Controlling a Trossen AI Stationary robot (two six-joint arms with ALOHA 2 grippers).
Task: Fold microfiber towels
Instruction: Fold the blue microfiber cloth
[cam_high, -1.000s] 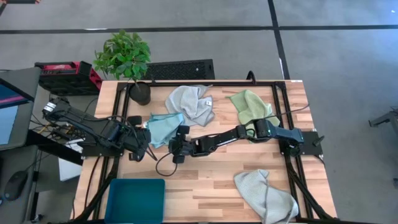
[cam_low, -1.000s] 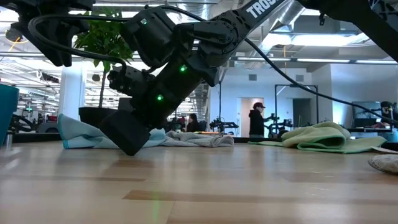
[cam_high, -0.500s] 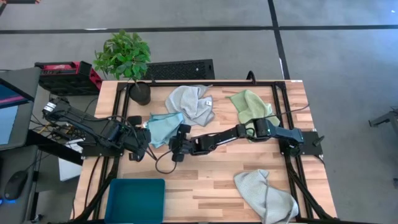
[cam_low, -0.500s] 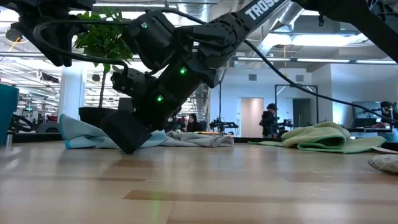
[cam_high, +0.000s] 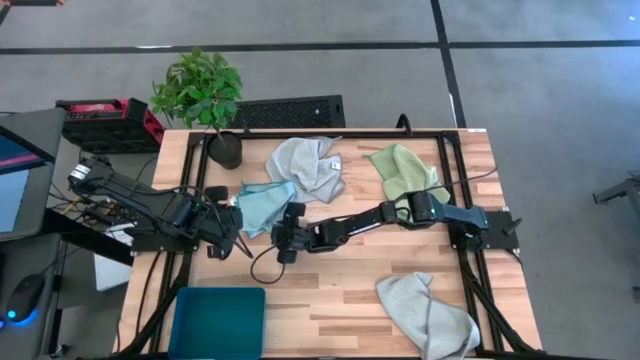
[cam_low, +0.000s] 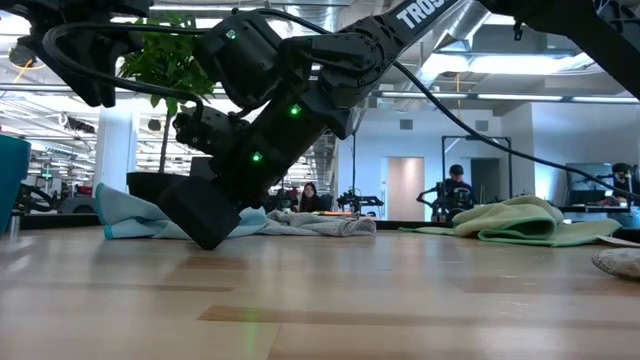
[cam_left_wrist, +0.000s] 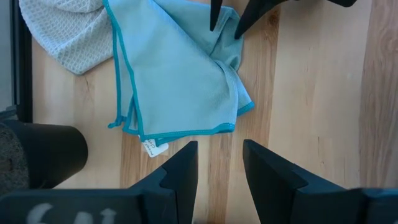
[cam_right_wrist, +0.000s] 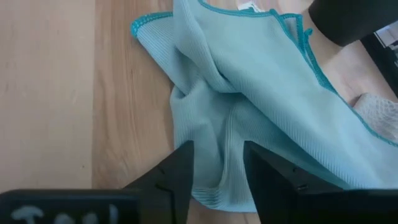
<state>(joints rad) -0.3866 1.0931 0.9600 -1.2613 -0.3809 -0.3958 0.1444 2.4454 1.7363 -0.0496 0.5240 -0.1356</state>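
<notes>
The light blue towel (cam_high: 264, 204) lies rumpled and partly doubled over on the table's left half, between the two arms. My right gripper (cam_right_wrist: 217, 168) reaches across from the right. It is open, with its fingertips (cam_left_wrist: 214, 18) down at the towel's right edge. My left gripper (cam_left_wrist: 217, 165) hangs open well above the bare wood by the towel's left edge and touches nothing. One grey towel with a white tag (cam_high: 305, 165), the green towel (cam_high: 404, 172) and another grey towel (cam_high: 428, 312) lie bunched on the table. My right gripper has its open fingertips set on the blue towel's edge nearest the right arm (cam_left_wrist: 231, 46), slanting down from the table's right. A raised ruck of cloth (cam_right_wrist: 217, 149) lies between the two fingers. The towel lies slack on the table.
A teal bin (cam_high: 218, 322) stands at the near left corner. A potted plant (cam_high: 205, 95) stands at the far left. Bare wood lies in the table's middle and along the near edge. People move about in the room behind.
</notes>
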